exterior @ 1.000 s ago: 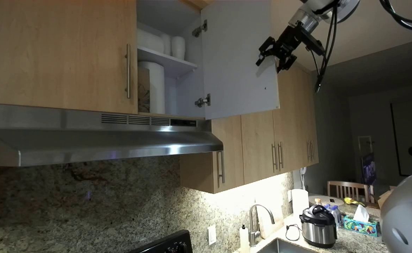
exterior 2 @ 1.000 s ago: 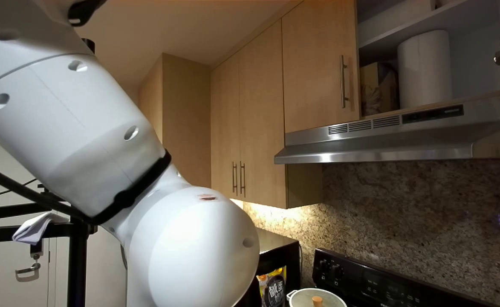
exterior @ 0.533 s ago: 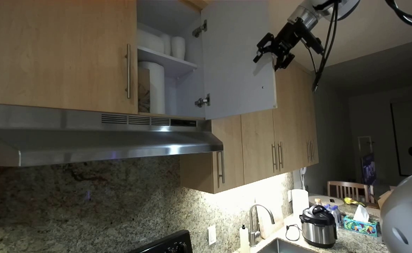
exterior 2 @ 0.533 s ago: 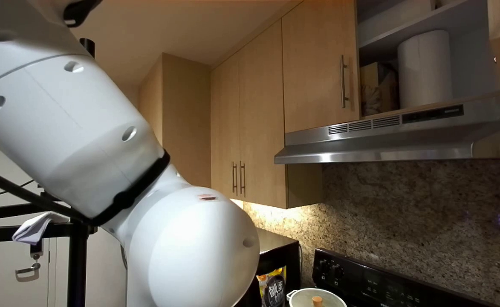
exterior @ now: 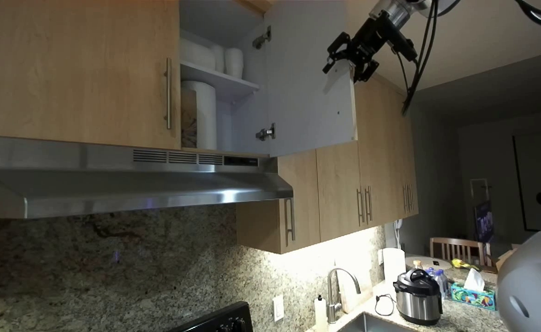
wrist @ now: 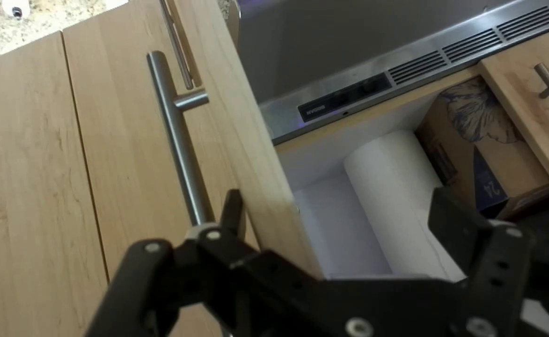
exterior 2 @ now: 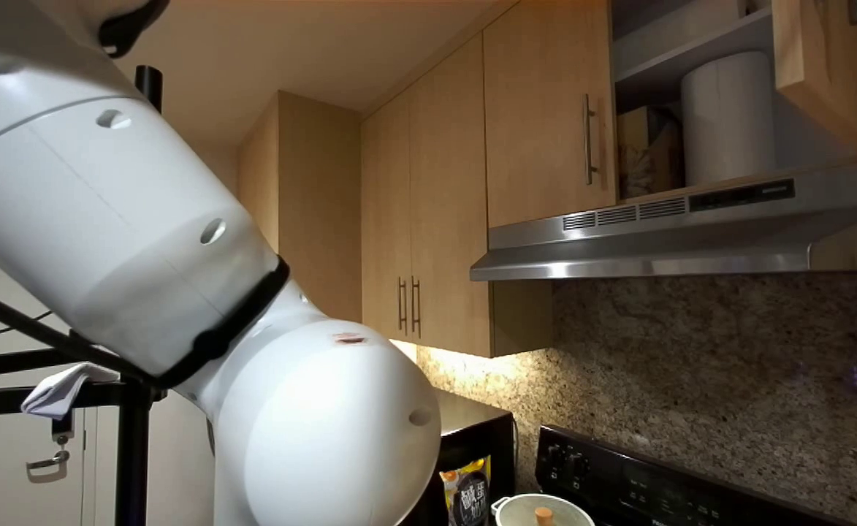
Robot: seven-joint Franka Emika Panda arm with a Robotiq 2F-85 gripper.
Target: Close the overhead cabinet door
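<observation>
The overhead cabinet door [exterior: 309, 92] stands swung open, its pale inner face showing in an exterior view. Its wood outer face [exterior 2: 837, 80] shows at the upper right in an exterior view. In the wrist view its edge [wrist: 255, 154] runs diagonally, with the silver bar handle [wrist: 178, 135] on its outer side. My gripper [exterior: 341, 74] is open and straddles the door's free edge. In the wrist view [wrist: 339, 201] one finger is on the outer side, between handle and edge, seemingly close to the wood. The other finger is well apart on the inner side.
The open cabinet holds a white roll [wrist: 396, 187] and a cardboard box [wrist: 489, 145]. The twin door [exterior: 83, 74] is closed. The range hood [exterior: 136, 184] lies below. Lower-reaching doors [exterior: 339, 184] stand beyond the open door.
The door has swung partway toward the cabinet, showing more of its outer face. My gripper has moved with its edge, left and slightly up in an exterior view, staying open.
</observation>
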